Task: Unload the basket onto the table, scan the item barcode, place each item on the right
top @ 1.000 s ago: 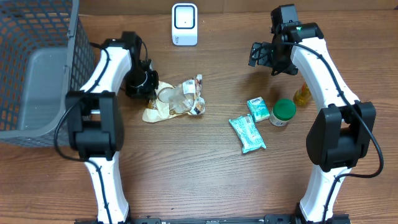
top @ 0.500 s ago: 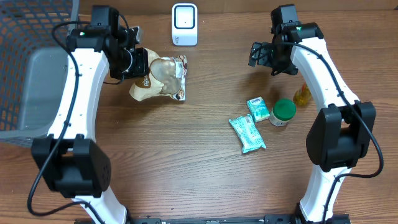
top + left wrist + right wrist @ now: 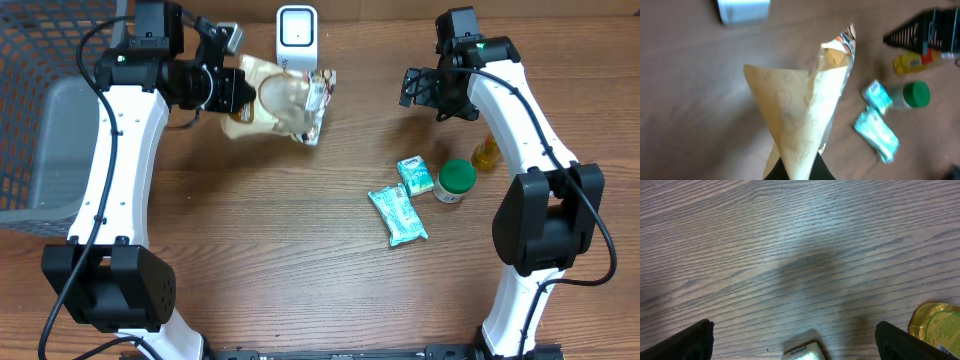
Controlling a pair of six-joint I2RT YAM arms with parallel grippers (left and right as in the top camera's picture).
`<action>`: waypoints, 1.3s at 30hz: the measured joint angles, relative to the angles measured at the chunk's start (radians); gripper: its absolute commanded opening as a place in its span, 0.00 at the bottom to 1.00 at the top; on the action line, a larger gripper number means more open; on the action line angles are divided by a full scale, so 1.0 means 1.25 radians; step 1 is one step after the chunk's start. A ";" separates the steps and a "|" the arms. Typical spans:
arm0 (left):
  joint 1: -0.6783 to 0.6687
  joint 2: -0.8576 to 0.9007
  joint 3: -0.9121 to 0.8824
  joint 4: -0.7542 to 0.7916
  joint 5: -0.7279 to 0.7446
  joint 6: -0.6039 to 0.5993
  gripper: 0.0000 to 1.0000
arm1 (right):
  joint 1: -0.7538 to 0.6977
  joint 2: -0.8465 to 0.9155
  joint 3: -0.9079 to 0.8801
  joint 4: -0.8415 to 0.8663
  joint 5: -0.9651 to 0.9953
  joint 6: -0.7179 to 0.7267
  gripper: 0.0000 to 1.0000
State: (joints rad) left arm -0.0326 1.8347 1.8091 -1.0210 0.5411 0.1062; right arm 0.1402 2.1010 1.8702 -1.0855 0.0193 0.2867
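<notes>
A crumpled tan snack bag [image 3: 285, 98] hangs in the air just below and left of the white barcode scanner [image 3: 297, 40]. My left gripper [image 3: 232, 92] is shut on the bag's left end. In the left wrist view the bag [image 3: 800, 110] rises as a cream cone from the black jaws of the left gripper [image 3: 799, 174], and the scanner [image 3: 742, 9] is a blur at the top edge. My right gripper [image 3: 418, 88] hovers open above bare wood at the back right. Its dark fingertips [image 3: 690, 342] stand far apart, with nothing between them.
A dark mesh basket [image 3: 60, 100] fills the left edge. Two teal packets [image 3: 398, 215] [image 3: 415, 176], a green-lidded jar [image 3: 456, 181] and a yellow bottle [image 3: 486, 152] lie at the right. The bottle [image 3: 935, 325] shows at the right gripper's lower right.
My left arm lifted the bag off the table, almost straight up, beside the scanner. The right arm has not moved.
</notes>
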 measured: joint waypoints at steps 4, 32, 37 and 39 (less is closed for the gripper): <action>-0.005 0.000 0.026 0.063 -0.090 -0.043 0.04 | 0.000 0.000 0.000 0.000 0.000 -0.001 1.00; -0.220 0.266 0.105 0.650 -0.963 0.158 0.04 | 0.000 0.000 0.000 0.000 0.000 0.000 1.00; -0.232 0.287 0.104 0.680 -0.986 0.191 0.04 | 0.000 0.000 0.000 0.000 0.000 0.000 1.00; -0.241 0.287 0.105 0.696 -0.988 0.196 0.04 | 0.000 0.000 0.000 0.000 0.000 0.000 1.00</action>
State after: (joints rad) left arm -0.3344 2.1937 1.9400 -0.1509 -0.6933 0.3515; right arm 0.1398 2.1010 1.8702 -1.0859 0.0193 0.2867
